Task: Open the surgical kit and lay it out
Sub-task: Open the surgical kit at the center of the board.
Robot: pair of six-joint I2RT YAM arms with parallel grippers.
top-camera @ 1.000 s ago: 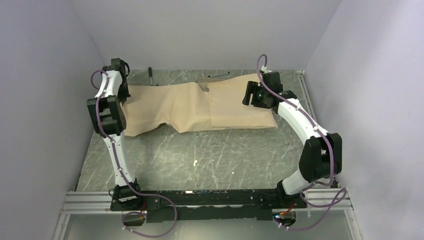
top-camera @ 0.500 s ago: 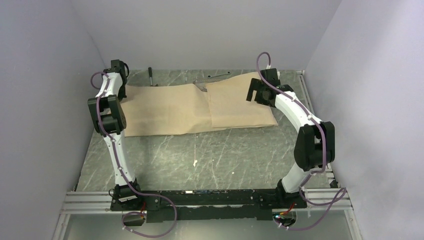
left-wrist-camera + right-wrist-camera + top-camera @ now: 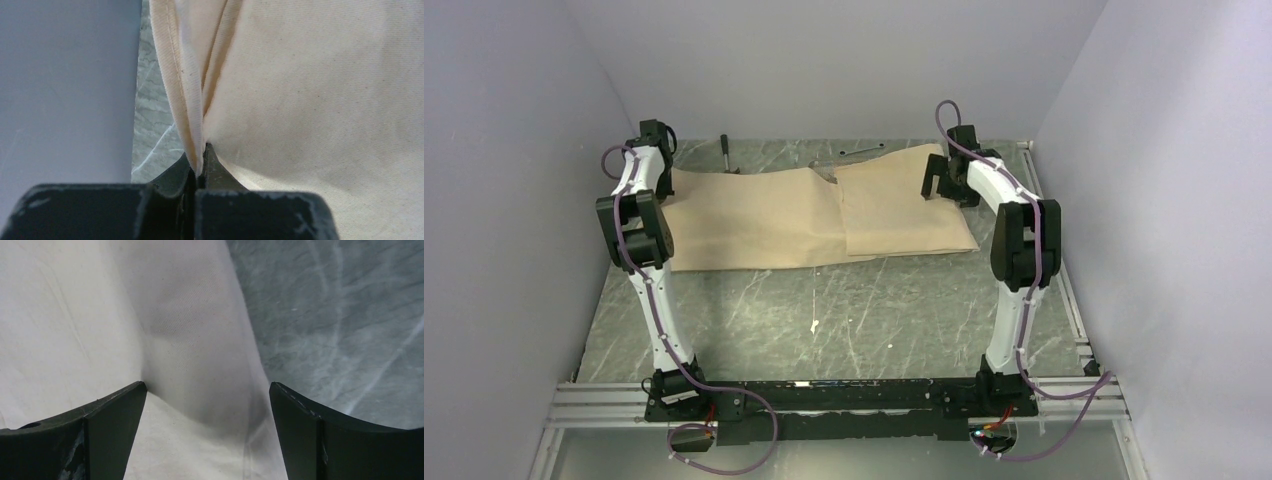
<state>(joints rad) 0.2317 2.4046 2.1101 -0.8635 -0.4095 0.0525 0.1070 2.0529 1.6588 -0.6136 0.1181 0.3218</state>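
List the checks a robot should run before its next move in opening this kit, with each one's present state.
1. Left tool shut on wrap edge: ok.
2. Right tool open, holding nothing: ok.
3. Right tool above the wrap's right edge: ok.
4. Wrap laid flat: not ok, its right part overlaps the left.
5. Contents uncovered: not ok, none show.
6. What lies under the wrap: cannot tell.

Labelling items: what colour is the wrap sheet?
The wrap sheet is plain tan, clearest from the top external view.
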